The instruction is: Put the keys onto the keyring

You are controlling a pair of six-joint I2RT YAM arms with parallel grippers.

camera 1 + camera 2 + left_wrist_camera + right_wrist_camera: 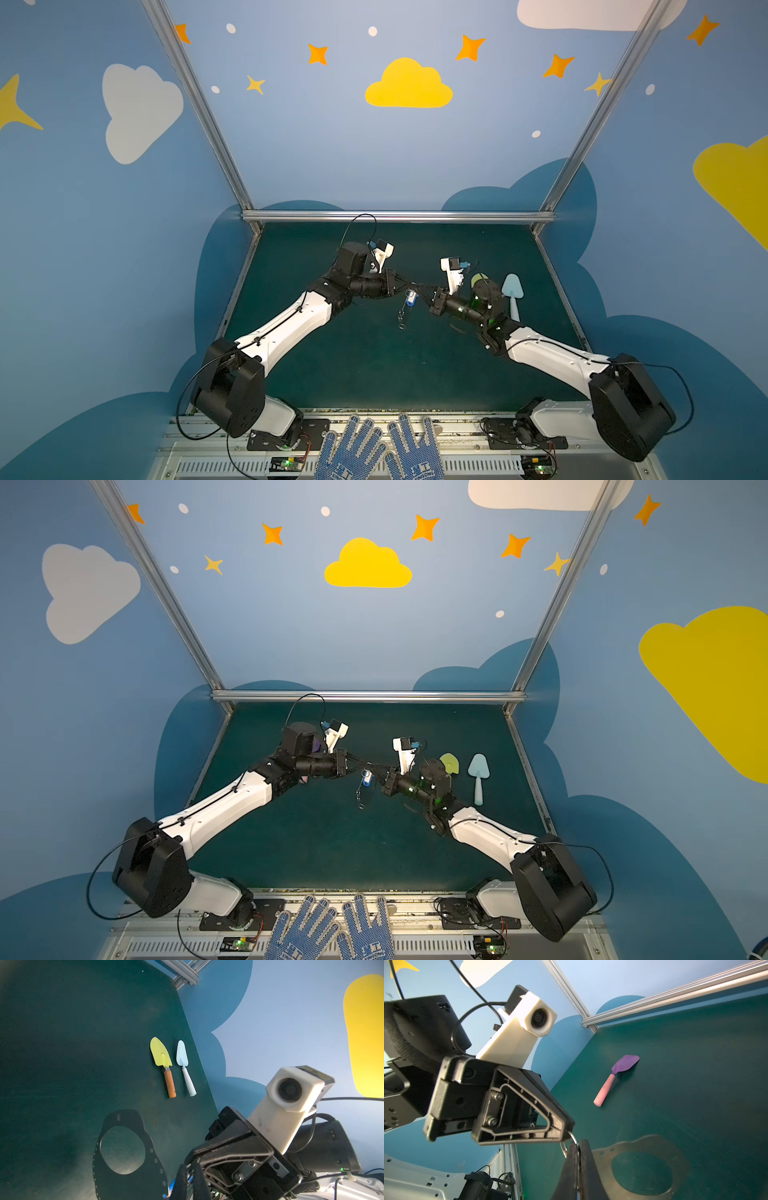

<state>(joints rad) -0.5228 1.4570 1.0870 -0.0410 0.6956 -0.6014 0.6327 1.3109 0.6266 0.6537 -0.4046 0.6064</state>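
My two grippers meet tip to tip above the middle of the green table. The keyring hangs close under them (128, 1186) (643, 1144). My right gripper (579, 1147) (422, 291) is shut on its silver wire ring (572, 1139). My left gripper (190, 1178) (406, 286) is shut on that wire ring. The blue tag of the keys (411, 298) (366, 779) dangles just below the tips in both top views, with thin metal rings (401, 315) under it. I cannot make out the key's silver blade.
A yellow shovel (161, 1053) and a light blue shovel (182, 1057) (512, 291) lie at the right, behind my right arm. A purple shovel with a pink handle (623, 1064) lies at the left. Blue dotted gloves (374, 453) rest at the front edge.
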